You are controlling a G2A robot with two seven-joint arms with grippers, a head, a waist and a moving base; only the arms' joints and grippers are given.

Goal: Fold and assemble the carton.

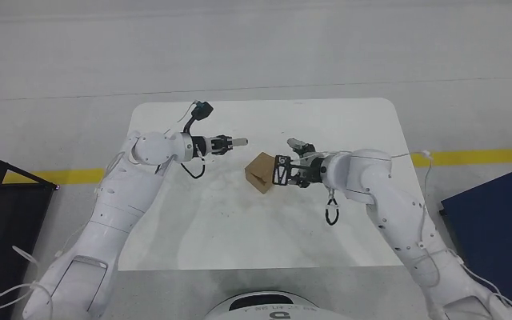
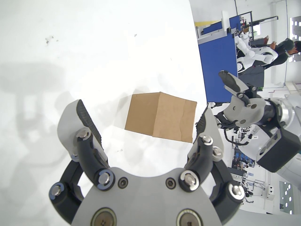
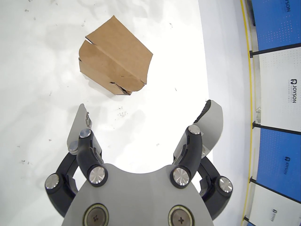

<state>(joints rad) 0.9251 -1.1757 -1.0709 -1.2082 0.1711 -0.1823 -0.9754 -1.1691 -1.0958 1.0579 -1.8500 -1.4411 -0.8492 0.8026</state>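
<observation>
Table [image 1: 240,232] middle: carton [image 1: 260,172] ahead of spread fingers [image 2: 80,116] (edges distant).

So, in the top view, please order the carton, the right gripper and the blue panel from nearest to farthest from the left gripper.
1. Carton, on the table, just beside the left gripper.
2. Right gripper, on the carton's other side.
3. Blue panel, beyond the table's edge on the robot's right.
</observation>
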